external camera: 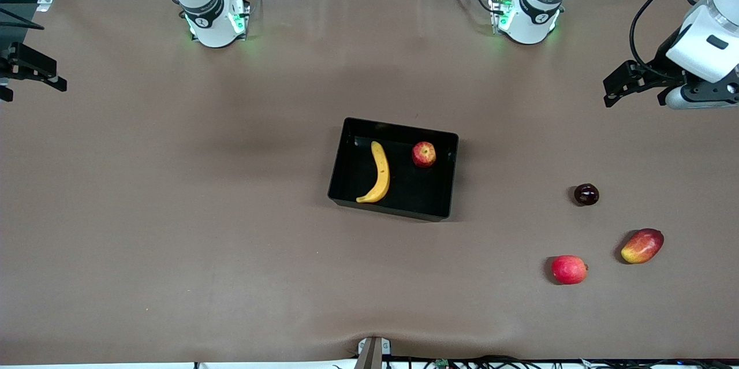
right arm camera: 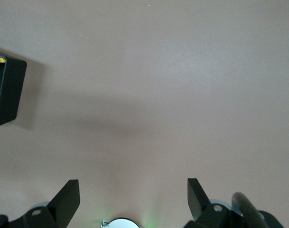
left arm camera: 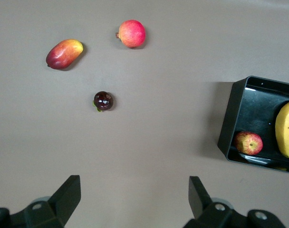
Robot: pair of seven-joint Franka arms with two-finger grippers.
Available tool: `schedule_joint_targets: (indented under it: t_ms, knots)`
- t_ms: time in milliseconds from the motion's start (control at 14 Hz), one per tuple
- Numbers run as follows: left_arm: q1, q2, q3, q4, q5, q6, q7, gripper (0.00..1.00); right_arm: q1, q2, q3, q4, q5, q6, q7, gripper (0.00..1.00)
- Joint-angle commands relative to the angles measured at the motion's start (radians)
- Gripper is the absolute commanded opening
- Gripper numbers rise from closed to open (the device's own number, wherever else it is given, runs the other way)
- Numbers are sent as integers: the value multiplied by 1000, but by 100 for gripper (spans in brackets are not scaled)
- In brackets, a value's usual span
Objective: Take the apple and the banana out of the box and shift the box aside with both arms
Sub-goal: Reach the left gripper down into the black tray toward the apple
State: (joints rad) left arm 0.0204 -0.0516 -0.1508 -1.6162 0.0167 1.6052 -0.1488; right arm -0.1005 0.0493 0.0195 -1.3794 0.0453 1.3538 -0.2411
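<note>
The black box (external camera: 388,208) sits mid-table. Inside it lie the yellow banana (external camera: 378,173) and, toward the left arm's end, the red apple (external camera: 424,155). My left gripper (external camera: 635,97) hangs open and empty over the left arm's end of the table, well away from the box. In the left wrist view its open fingers (left arm camera: 134,190) frame bare table, with the box (left arm camera: 228,121), apple (left arm camera: 248,143) and banana (left arm camera: 285,129) off to one side. My right gripper (external camera: 32,89) is open and empty over the right arm's end. Its wrist view (right arm camera: 133,190) shows a corner of the box (right arm camera: 11,90).
Three loose fruits lie toward the left arm's end, nearer the front camera than the box: a dark maroon plum-like ball (external camera: 586,194), a red-yellow mango (external camera: 642,246) and a round red fruit (external camera: 568,269). Both arm bases (external camera: 216,19) (external camera: 528,17) stand along the table's back edge.
</note>
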Motion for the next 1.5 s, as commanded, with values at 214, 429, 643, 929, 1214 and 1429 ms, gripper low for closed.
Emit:
schedule_joint_targets:
  t_ms: [214,429,643,929,1214,1429]
  knots:
    - [-4,38,-18,32,22,-24,-1,100,-16,-17,7,-13,19,-4,13,100]
    - [-11,80,-41,45,25,-22,-3,100,-16,-17,7,-13,19,-4,13,100]
    - [-75,159,-87,62,28,-8,-90,100,-16,-17,7,-13,19,-4,13,100]
    - [-192,202,-102,-22,28,164,-239,100,-16,-17,7,-13,19,-4,13,100]
    - [-287,243,-102,-171,26,399,-448,100,-16,-17,7,-13,19,-5,13,100]
    - [-361,347,-102,-200,29,516,-592,100,-16,-17,7,-13,21,-5,13,100]
